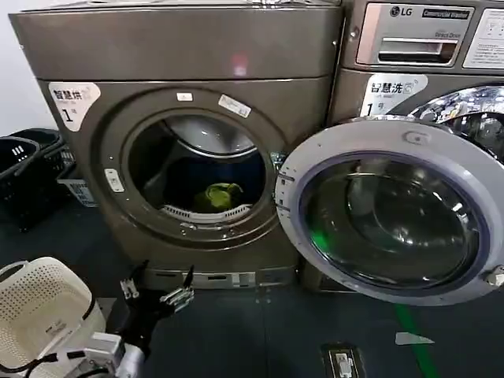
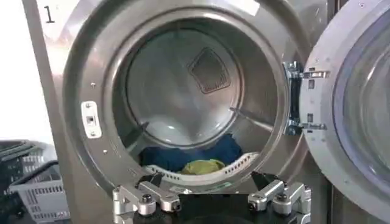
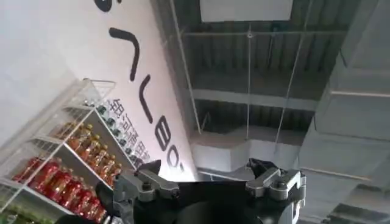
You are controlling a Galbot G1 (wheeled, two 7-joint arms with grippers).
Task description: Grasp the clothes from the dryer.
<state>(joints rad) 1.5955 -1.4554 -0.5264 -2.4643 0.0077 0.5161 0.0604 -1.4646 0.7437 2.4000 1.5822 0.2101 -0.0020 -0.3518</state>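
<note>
I have the dryer (image 1: 177,134) square ahead of me, its door (image 1: 394,209) swung fully aside to my right so the round porthole (image 1: 197,169) is clear, and a white basket (image 1: 39,311) sits low at my left. Inside, the clothes (image 1: 219,195) lie as a small yellow-green bundle on the drum floor just behind the lower lip, resting against something dark blue (image 2: 170,157). To do this reach well, I judge I should lift the left arm and drive it straight through the middle of the porthole, clearing the lower rim before dipping onto the bundle from above, and close only once both fingers straddle the fabric. The left gripper (image 1: 157,291) hangs below and in front of the porthole, jaws spread wide, holding and touching nothing. The right gripper (image 3: 207,185) is pointed up at the ceiling, also spread and empty
</note>
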